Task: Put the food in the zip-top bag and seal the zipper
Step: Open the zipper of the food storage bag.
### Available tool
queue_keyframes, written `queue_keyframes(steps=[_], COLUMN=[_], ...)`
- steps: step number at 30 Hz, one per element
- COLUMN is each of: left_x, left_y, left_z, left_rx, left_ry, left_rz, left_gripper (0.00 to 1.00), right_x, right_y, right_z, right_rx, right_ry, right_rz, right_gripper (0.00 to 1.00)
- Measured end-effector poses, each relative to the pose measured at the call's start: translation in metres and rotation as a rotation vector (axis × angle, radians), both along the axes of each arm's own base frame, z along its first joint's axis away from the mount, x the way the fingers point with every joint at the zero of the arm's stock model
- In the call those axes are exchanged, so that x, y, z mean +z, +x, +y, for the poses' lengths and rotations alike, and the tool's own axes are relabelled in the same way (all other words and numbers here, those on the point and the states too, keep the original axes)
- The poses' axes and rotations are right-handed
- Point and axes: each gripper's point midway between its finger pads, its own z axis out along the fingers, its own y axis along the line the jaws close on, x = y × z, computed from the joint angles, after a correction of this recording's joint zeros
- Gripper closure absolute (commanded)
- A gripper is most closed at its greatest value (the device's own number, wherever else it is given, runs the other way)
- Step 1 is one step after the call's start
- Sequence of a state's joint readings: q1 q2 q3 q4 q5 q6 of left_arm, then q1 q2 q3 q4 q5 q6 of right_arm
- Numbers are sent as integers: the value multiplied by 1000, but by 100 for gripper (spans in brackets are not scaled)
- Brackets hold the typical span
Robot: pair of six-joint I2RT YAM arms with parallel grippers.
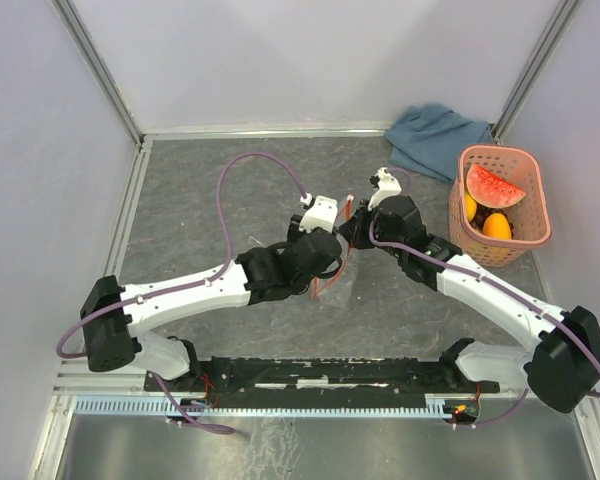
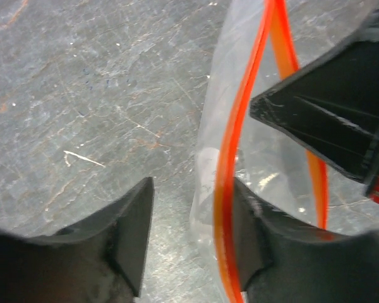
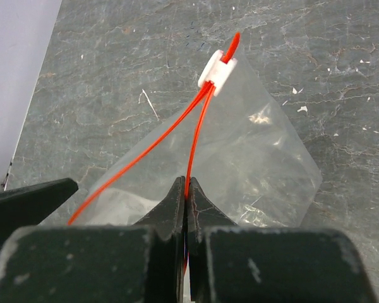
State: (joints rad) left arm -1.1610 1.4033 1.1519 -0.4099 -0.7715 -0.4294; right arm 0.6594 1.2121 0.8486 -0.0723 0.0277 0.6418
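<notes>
The clear zip-top bag (image 3: 265,158) hangs from my right gripper above the grey table with its mouth parted. My right gripper (image 3: 187,189) is shut on one side of the red-orange zipper (image 3: 199,126), below its white end piece (image 3: 218,72). My left gripper (image 2: 192,237) stands open around the other zipper strip (image 2: 226,189), which runs along the inside of its right finger (image 2: 256,240). The right arm's black finger (image 2: 328,120) shows close above. The food sits apart in the pink basket (image 1: 535,170): a watermelon wedge (image 1: 492,185), an orange fruit (image 1: 497,226) and a yellow fruit (image 1: 469,206).
A blue-grey cloth (image 1: 435,135) lies bunched at the back right, behind the basket. Both arms meet at the table's middle (image 1: 345,240). Metal rails and pale walls edge the table on the left, back and right.
</notes>
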Motion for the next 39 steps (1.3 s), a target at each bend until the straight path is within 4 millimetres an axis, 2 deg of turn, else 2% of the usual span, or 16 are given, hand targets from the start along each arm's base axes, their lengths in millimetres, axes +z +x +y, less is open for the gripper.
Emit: queue_keyframes(steps=[5,9,15,21,24,30,32,37,39], left_x=[0,7,28,62,68,59,45,27,21], left_y=[8,15,31,54,59,69,70,67,63], left_z=[3,6,19,35,42,50,53,56,59], left_rx=[31,54,114,175,181,167,154,135,125], left_ry=[25,32,68,133,183,294,330,334,331], left_rz=[3,1,-3,-39,-54,-59,-45,-26,-17], left_gripper=[83,97,97,97,97,97,97,97,97], right_x=[6,9,8,25,31,23,21,21,20], right_y=[-7,-13,-16,-11,-5,7,8,5,3], right_z=[-8,-22,-41,-48,-48,-52,-53,-46,-42], right_rx=[12,0,-9,-18,-21,-45,-40,2,21], right_ry=[-30,-85,-210,-280,-304,-385,-399,-384,-374], right_rz=[-22,-40,-31,-55,-66,-64,-69,-69,-63], right_gripper=[98,98,98,99,99,98,93,83,76])
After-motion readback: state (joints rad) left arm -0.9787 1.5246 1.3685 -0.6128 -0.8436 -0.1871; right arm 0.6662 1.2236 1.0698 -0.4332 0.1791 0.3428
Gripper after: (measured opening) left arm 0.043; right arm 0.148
